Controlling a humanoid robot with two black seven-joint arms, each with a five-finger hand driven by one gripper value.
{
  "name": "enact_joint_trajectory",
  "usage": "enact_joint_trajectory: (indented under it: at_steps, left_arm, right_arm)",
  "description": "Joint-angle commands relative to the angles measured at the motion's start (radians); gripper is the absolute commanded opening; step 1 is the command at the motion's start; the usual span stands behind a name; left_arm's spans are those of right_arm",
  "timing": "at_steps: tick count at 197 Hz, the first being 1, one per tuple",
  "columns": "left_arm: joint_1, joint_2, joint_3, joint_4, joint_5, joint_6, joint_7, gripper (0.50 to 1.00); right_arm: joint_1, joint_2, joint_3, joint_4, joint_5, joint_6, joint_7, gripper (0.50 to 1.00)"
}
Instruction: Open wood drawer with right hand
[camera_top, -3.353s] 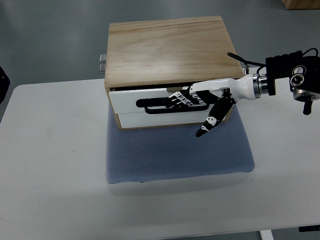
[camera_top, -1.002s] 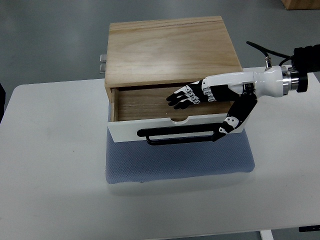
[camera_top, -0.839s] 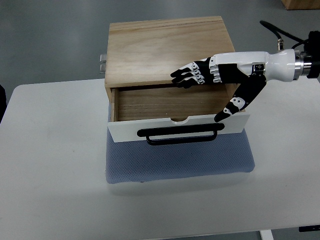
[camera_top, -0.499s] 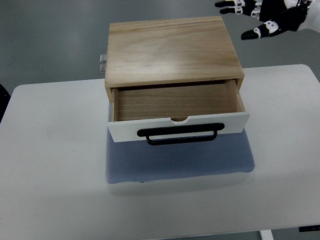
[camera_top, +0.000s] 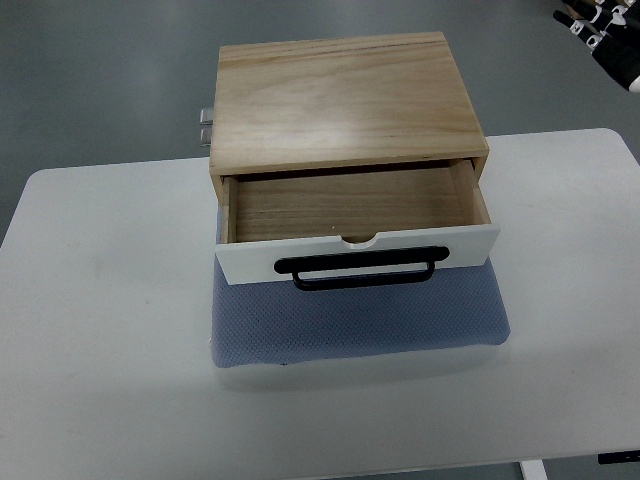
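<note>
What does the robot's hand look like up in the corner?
Only a small bit of the right hand shows at the top right edge of the picture. Its fingers are black with small white patches, like little plates on the knuckles. The arm behind it is cut off by the edge, so no cables or wrist can be seen. The left hand is out of the picture.

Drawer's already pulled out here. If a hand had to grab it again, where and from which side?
Take the black handle, a long bar lying level across the drawer's white front. Its long gap suggests fingers could hook behind it from the front, the side facing the blue mat, probably near its middle. The right hand is only partly visible at the top right corner, far from it.
</note>
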Motion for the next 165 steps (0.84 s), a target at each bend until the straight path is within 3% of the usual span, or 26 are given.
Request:
enact_joint_trajectory:
  at_steps: [1,56,165]
  left_arm:
    - [0.000,0.000,0.000,0.000,0.000,0.000,0.000,1.000]
    - [0.000,0.000,0.000,0.000,0.000,0.000,0.000,1.000]
    - [0.000,0.000,0.000,0.000,0.000,0.000,0.000,1.000]
  right_arm:
    - [-0.050,0.050,0.074,-0.012,0.017,-0.043,-0.050,0.944]
    - [-0.103,0.130,0.138,-0.015,0.098,-0.177,-0.234,0.944]
    - [-0.100,0.130,0.137,-0.011,0.106,-0.146,-0.228,0.944]
